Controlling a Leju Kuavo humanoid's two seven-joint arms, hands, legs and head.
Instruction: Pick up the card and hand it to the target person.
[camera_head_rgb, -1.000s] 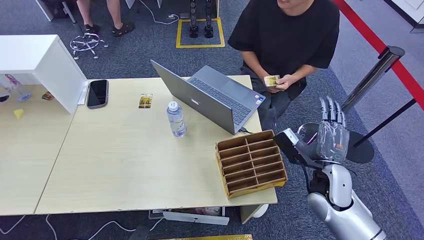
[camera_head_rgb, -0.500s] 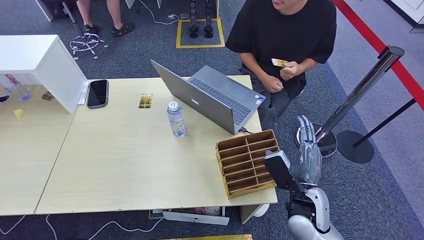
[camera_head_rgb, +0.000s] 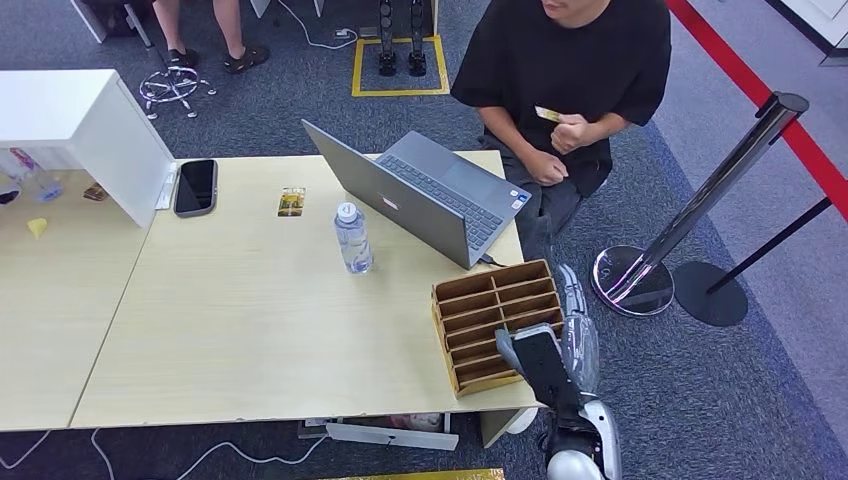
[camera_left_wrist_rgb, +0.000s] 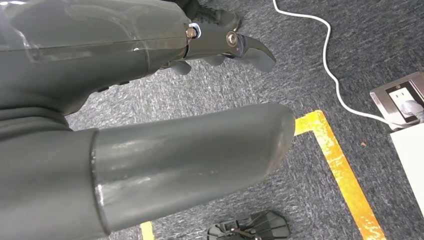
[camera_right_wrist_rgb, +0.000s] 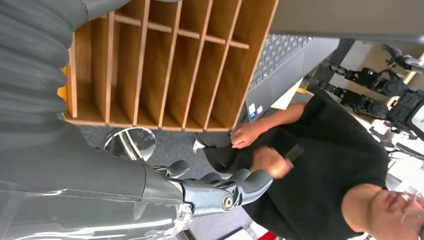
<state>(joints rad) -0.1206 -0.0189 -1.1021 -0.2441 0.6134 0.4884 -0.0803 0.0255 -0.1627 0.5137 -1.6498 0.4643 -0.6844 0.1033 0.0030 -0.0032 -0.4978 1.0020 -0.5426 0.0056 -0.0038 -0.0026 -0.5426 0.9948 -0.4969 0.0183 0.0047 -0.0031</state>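
Observation:
A seated person in a black shirt (camera_head_rgb: 575, 60) pinches a small yellow card (camera_head_rgb: 547, 114) in a raised hand at chest height. My right hand (camera_head_rgb: 570, 335) hangs low beside the wooden organizer (camera_head_rgb: 500, 325) at the table's near right corner, fingers straight and apart, holding nothing. In the right wrist view that hand (camera_right_wrist_rgb: 200, 195) is empty, with the organizer (camera_right_wrist_rgb: 160, 65) and the person (camera_right_wrist_rgb: 320, 165) beyond it. My left hand (camera_left_wrist_rgb: 150, 100) hangs over the carpet, thumb out, nothing in it. A second card (camera_head_rgb: 291, 202) lies flat on the table.
On the table (camera_head_rgb: 250, 330) stand an open laptop (camera_head_rgb: 420, 195) and a water bottle (camera_head_rgb: 352, 238); a black phone (camera_head_rgb: 195, 186) lies by a white box (camera_head_rgb: 80, 125). A stanchion (camera_head_rgb: 700, 210) with a round base stands on the carpet to the right.
My right arm has dropped and drawn back from the person to the table's corner. The person has lifted the card from lap height to the chest.

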